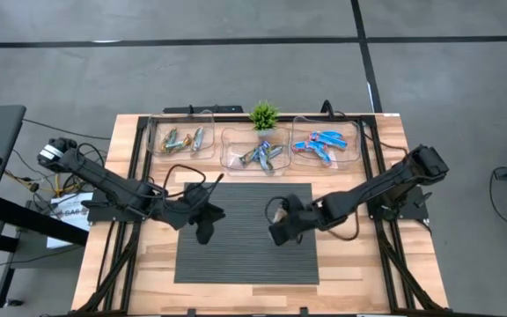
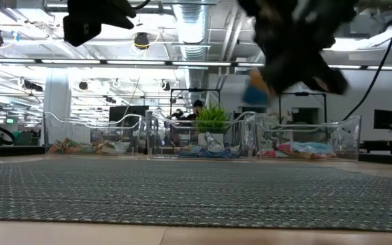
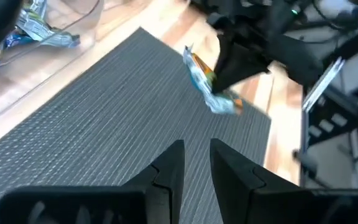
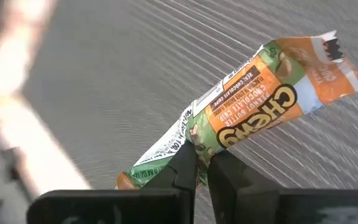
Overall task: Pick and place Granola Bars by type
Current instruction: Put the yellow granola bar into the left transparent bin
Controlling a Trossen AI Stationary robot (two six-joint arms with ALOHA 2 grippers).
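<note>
My right gripper (image 1: 277,222) hovers over the dark mat's right half, shut on one granola bar (image 4: 253,112) with an orange, green and white wrapper. The bar also shows in the left wrist view (image 3: 211,87) and, blurred, in the low view (image 2: 254,92). My left gripper (image 3: 196,163) hangs over the mat's left half (image 1: 202,220), its fingers narrowly open and holding nothing. The other bars lie in three clear bins at the far edge: tan-green ones (image 1: 181,139), mixed ones (image 1: 258,154) and blue ones (image 1: 322,143). My right gripper pinches the bar between its two fingers, near one end of the wrapper (image 4: 194,144). The fingers lie across the bar. The bar is lifted clear of the mat, and its long free part (image 4: 303,68) sticks out slantwise beyond the fingertips.
A dark ribbed mat (image 1: 246,255) covers the middle of the wooden table. A small green plant (image 1: 263,114) stands behind the middle bin. Black frame rails (image 1: 378,167) run along the table's sides. A person shows far off in the room (image 2: 197,107).
</note>
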